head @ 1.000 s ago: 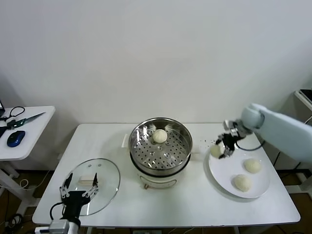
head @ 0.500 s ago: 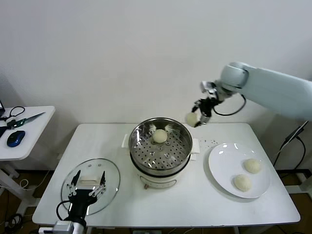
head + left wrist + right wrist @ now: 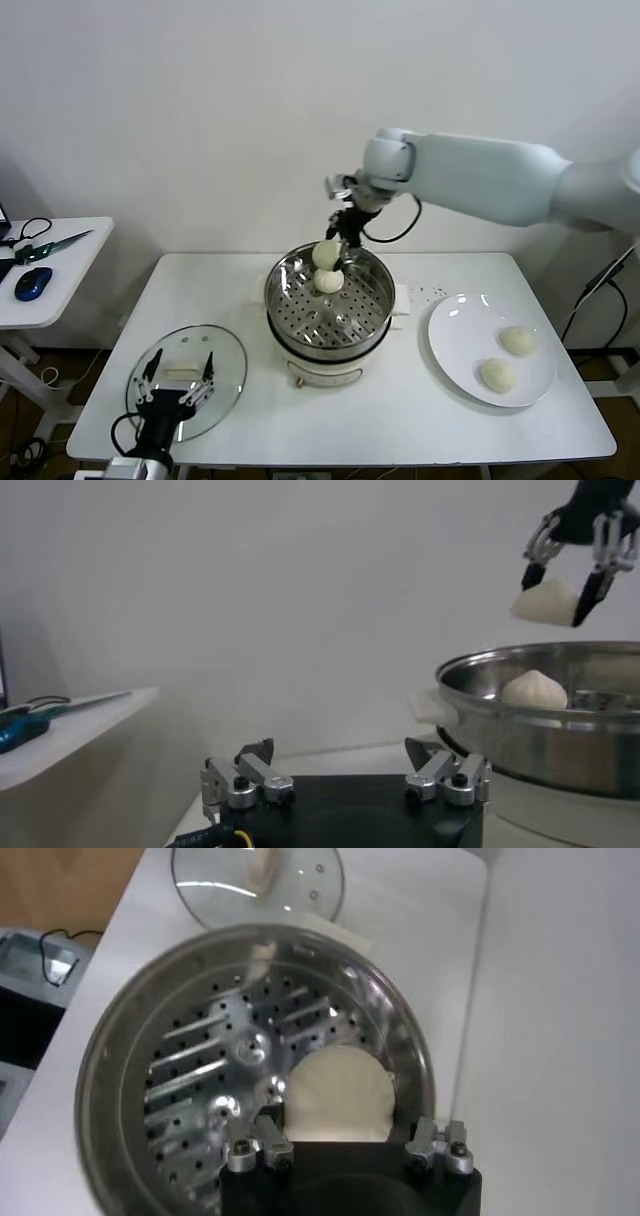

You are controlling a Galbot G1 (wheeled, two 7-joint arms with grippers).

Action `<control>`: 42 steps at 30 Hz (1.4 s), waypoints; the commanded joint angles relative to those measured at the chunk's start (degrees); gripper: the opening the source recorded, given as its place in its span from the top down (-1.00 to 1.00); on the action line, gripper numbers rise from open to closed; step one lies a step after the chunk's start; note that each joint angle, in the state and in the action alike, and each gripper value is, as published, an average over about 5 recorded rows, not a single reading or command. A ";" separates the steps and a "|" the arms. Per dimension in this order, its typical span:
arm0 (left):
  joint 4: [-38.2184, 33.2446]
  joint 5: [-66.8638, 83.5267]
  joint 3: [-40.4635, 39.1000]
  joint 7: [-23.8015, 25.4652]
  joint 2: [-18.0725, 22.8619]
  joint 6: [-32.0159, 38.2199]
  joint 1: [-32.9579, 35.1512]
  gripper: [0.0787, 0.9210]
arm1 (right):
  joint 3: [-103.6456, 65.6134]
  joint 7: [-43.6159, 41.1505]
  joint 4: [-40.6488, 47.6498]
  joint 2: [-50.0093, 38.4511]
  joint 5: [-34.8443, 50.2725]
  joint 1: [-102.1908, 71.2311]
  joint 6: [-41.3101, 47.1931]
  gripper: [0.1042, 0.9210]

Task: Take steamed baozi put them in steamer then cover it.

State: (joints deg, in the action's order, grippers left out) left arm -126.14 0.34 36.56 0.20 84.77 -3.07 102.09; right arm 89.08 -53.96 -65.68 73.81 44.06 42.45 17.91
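Lid (image 3: pixel 190 381) of glass lies flat at the table's (image 3: pixel 400 420) near left corner; my left gripper (image 3: pixel 172 399) hovers above its near edge, jaws wide apart and empty. Beyond it, mid-table, stands the steamer (image 3: pixel 329 308), one bun (image 3: pixel 329 281) resting on the far part of its tray. My right gripper (image 3: pixel 338 238) hangs over the far rim, jaws clamped on a second bun (image 3: pixel 325 254), directly above the first. Two buns wait on the plate (image 3: pixel 455 345) to the right. Judgement: I should shift toward bare tray, lower close, then release, lest the buns stack and roll.
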 commanded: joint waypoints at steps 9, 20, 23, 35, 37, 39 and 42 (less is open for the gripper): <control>0.47 1.01 0.49 -0.12 -0.43 0.37 0.73 -0.77 | 1.96 2.01 1.77 7.81 -0.46 -8.29 1.06 -0.45; 0.92 1.17 0.79 -0.13 -0.66 0.27 0.29 -0.77 | 1.11 1.96 3.45 8.00 -1.77 -9.43 0.93 -0.60; 1.01 1.15 0.89 -0.15 -0.70 0.30 0.28 -0.77 | 0.78 1.82 3.15 7.55 -2.15 -9.19 1.12 -0.72; 0.90 1.11 1.27 -0.26 -0.54 0.31 0.62 -0.77 | 1.08 -4.58 -3.68 -3.51 -4.38 2.05 -3.07 -0.76; 0.90 1.08 1.34 -0.25 -0.50 0.28 0.62 -0.77 | 2.02 -5.80 -5.35 -7.27 -4.24 4.59 -4.43 -0.76; 0.99 1.04 1.38 -0.25 -0.45 0.21 0.53 -0.77 | 2.85 -6.56 -7.37 -11.57 -4.08 6.61 -5.40 -0.76; 1.21 0.93 1.39 -0.24 -0.41 0.03 0.20 -0.77 | 3.41 -7.15 -10.35 -18.00 -4.92 8.33 -6.29 -0.76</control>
State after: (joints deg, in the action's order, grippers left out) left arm -125.00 1.30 37.94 -0.05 84.30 -2.91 102.43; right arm 91.23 -58.31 -70.79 67.23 39.78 44.50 14.20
